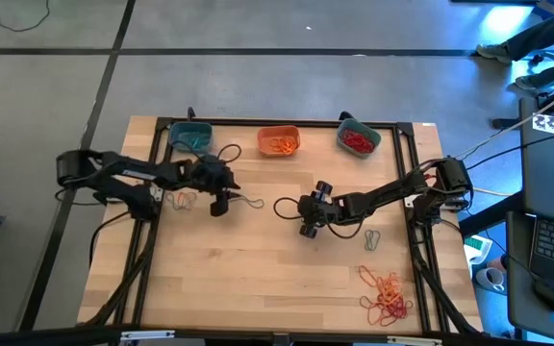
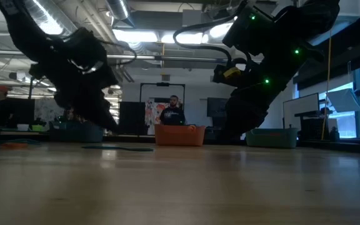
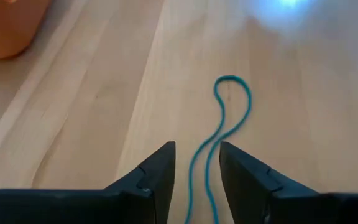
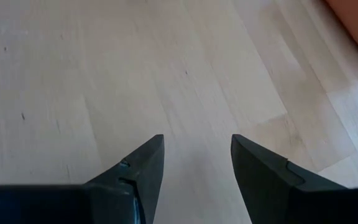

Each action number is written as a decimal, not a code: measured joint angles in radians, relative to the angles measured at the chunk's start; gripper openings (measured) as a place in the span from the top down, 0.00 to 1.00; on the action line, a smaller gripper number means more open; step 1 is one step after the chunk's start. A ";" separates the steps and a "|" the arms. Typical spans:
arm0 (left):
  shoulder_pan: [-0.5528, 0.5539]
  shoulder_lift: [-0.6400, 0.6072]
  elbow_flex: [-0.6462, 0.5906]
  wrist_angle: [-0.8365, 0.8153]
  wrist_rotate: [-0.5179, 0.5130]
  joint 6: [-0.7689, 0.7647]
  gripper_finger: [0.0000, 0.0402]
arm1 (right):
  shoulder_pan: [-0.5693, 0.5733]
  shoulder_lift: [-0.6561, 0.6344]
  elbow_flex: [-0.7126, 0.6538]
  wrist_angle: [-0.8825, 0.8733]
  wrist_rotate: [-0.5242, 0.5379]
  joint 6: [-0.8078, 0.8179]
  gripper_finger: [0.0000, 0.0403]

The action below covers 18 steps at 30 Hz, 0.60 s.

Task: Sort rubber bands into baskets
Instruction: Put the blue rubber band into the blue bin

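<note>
Three baskets, high view: left teal basket (image 1: 189, 135), orange basket (image 1: 279, 141) and right teal basket (image 1: 358, 137) stand in a row along the far edge of the table (image 1: 258, 279); red bands fill the right one, orange bands the middle one
Loose bands, high view: an orange-red heap (image 1: 387, 297) lies at the near right corner; a grey-teal pair (image 1: 372, 239) lies just beyond it; pale loops (image 1: 182, 199) lie by the left arm
Left claw, high view: left gripper (image 1: 220, 204) sits low over the wood just in front of the left teal basket; a thin teal band (image 1: 249, 201) trails from it toward the table's middle
Right claw, high view: right gripper (image 1: 309, 219) hangs near the middle, well apart from every loose band
Low view: both arms show as dark shapes; the orange basket (image 2: 179, 135) is plain behind them; a person stands in the room beyond
Left wrist view: fingers (image 3: 156, 177) stand apart, released; the teal band (image 3: 225, 121) runs lengthwise out from the gap between them, its long axis in line with the claw, its rounded end pointing away; whether the near end touches a finger, cannot tell
Right wrist view: fingers (image 4: 140, 174) stand apart over bare wood, grasping nothing
Key relation: the left arm is far nearer this band; a straight closing should catch it, and the left teal basket lies just behind
</note>
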 joint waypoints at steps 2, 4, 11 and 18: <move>-0.001 0.045 0.000 0.023 -0.002 0.019 0.70 | 0.000 0.000 0.000 0.001 0.000 0.000 0.53; -0.001 0.087 0.000 0.023 -0.002 0.028 0.71 | 0.000 0.000 0.000 0.004 -0.002 -0.009 0.53; -0.005 0.190 0.005 0.084 0.018 0.020 0.71 | 0.000 0.000 0.000 0.006 -0.003 -0.023 0.53; -0.006 0.207 0.007 0.080 -0.018 0.026 0.83 | 0.000 0.000 0.000 0.025 -0.001 -0.026 0.53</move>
